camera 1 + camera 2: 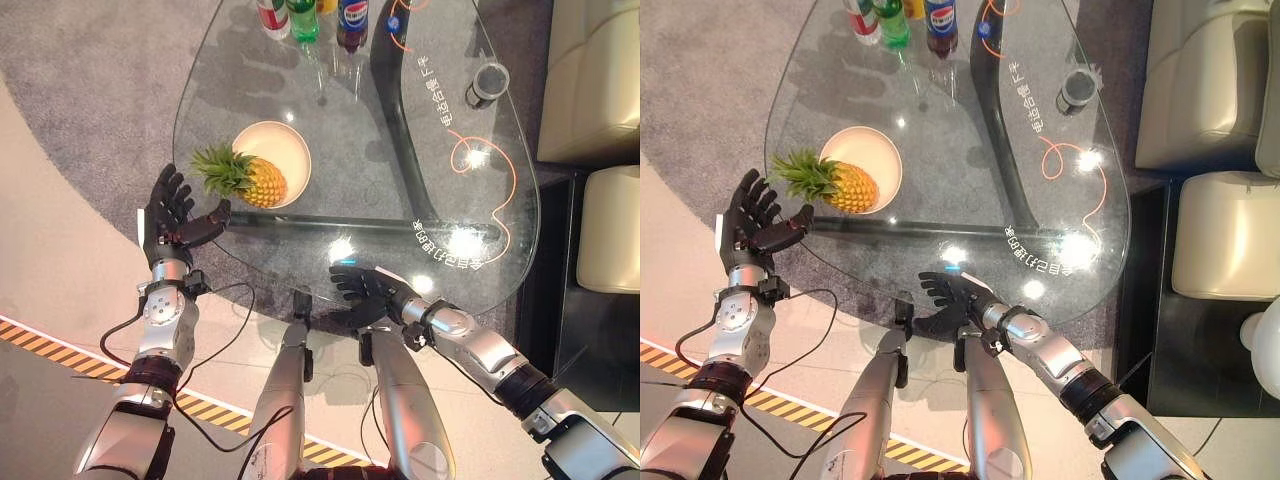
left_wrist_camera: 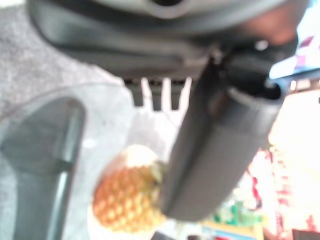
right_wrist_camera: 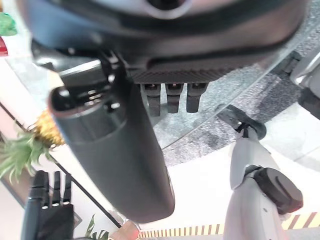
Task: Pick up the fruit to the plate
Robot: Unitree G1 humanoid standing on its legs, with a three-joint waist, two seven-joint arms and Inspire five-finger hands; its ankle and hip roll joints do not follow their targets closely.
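Observation:
A pineapple [image 1: 258, 181] lies on its side across the near rim of a cream plate [image 1: 282, 143] on the glass table [image 1: 440, 170], its green crown [image 1: 218, 168] pointing off the plate toward my left hand. My left hand [image 1: 172, 216] stands open just beyond the table's left edge, fingers spread, thumb reaching toward the crown without touching it. The pineapple's body [image 2: 127, 197] shows past the thumb in the left wrist view. My right hand [image 1: 362, 290] hovers open at the table's near edge, holding nothing.
Several drink bottles [image 1: 304, 20] stand at the table's far edge, and a dark can [image 1: 489, 84] sits at the far right. Cream sofas [image 1: 590, 90] flank the right side. A yellow-black striped floor line [image 1: 60, 350] runs below the table.

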